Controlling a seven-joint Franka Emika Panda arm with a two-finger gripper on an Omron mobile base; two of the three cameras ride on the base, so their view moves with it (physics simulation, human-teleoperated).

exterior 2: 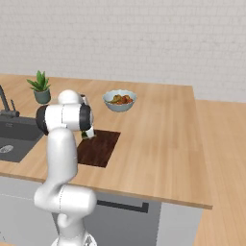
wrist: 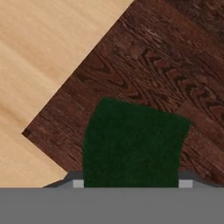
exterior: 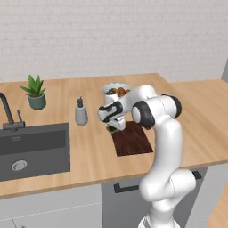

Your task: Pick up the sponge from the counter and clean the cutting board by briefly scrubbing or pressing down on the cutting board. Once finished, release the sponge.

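A dark green sponge sits between my fingers, so the gripper is shut on it. Right under it lies a corner of the dark reddish-brown cutting board, with the light-tan counter beside that corner. From the left base view the gripper hangs over the board's far left corner, and a bit of green sponge peeks out below the hand. From the right base view the sponge shows at the edge of the board, half hidden behind my arm. Whether the sponge touches the board is not clear.
A bowl of fruit stands just behind the board. A grey soap dispenser is to its left, then the dark sink with its faucet and a potted plant. The counter stretches on to the right of the board.
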